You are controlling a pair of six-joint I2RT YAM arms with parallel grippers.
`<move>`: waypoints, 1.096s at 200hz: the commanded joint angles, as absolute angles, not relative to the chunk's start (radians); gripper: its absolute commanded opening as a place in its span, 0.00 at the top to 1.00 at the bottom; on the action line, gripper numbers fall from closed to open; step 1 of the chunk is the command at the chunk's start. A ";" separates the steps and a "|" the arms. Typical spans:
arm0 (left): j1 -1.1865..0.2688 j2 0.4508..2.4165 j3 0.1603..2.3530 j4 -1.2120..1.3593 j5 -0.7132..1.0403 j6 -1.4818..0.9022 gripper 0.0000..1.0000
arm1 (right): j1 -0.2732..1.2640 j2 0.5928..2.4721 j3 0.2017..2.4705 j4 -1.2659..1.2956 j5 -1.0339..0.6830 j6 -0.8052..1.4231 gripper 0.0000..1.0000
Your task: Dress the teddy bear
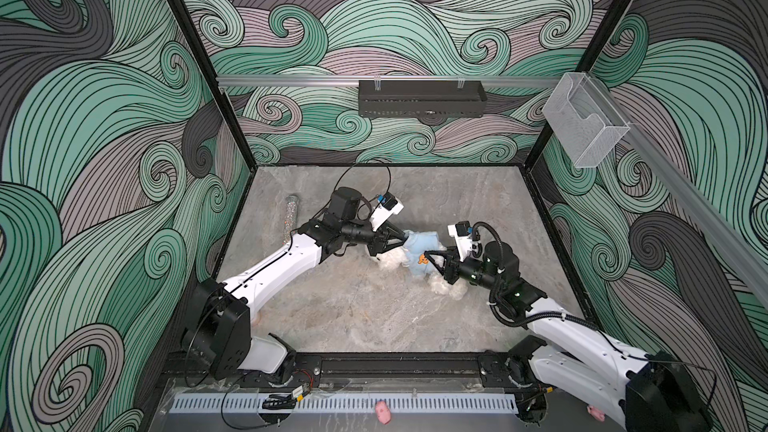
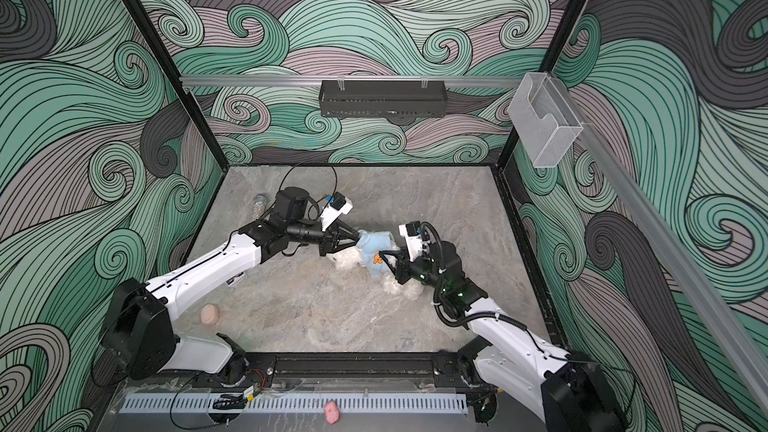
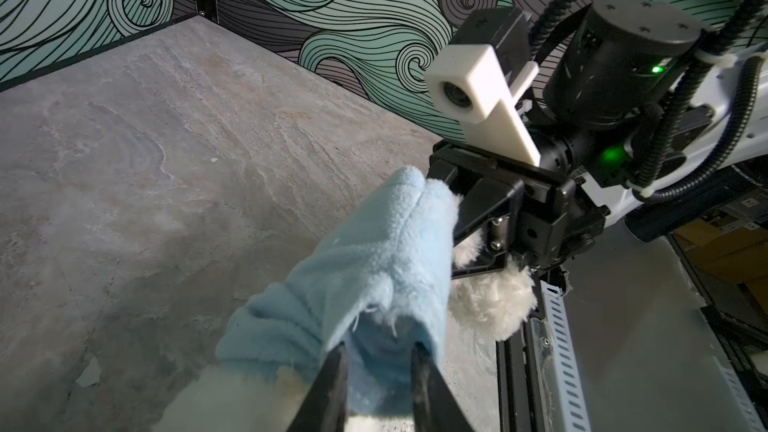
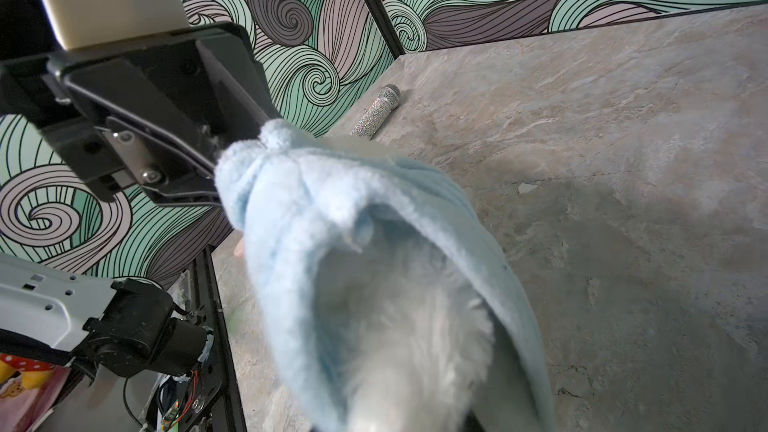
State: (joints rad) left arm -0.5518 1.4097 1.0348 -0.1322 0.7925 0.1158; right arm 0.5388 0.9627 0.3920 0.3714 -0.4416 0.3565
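Pale blue fleece is hanging taut between my two grippers near the middle of the grey stone-look table. The teddy bear is held up above the table with its torso inside the garment and white fur showing at either end.

The right gripper is clamping one edge of the fleece, with a tuft of fur caught beside it. The left gripper is sitting at the opposite opening, its fingers standing slightly apart with bunched cloth between them. Whether they are biting or merely flanking it, I cannot tell from the wrist view.

I am judging the bear to be light, squashy and quick to roll, its fluffy pile giving the pads little to bite on. The fleece looks soft and stretchy, likely to snag on stubby limbs. I am favouring holds on the garment's hems and cuffs, steadying the bear by a limb rather than squeezing its body.
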 commanded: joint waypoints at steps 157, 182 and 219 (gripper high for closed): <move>-0.675 1.585 1.186 -0.284 0.903 0.244 0.63 | 0.550 1.010 0.472 0.472 -0.515 0.326 1.00; -0.703 1.630 1.211 -0.376 0.951 0.318 0.60 | 0.549 1.033 0.511 0.448 -0.489 0.321 1.00; -0.712 1.645 1.223 -0.447 0.976 0.370 0.54 | 0.531 1.040 0.537 0.433 -0.488 0.308 1.00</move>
State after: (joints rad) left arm -0.6518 1.6199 1.2121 -0.3317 0.8612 0.3107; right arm 0.5365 1.0496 0.4461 0.2790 -0.4862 0.3122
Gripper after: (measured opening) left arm 0.433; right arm 0.194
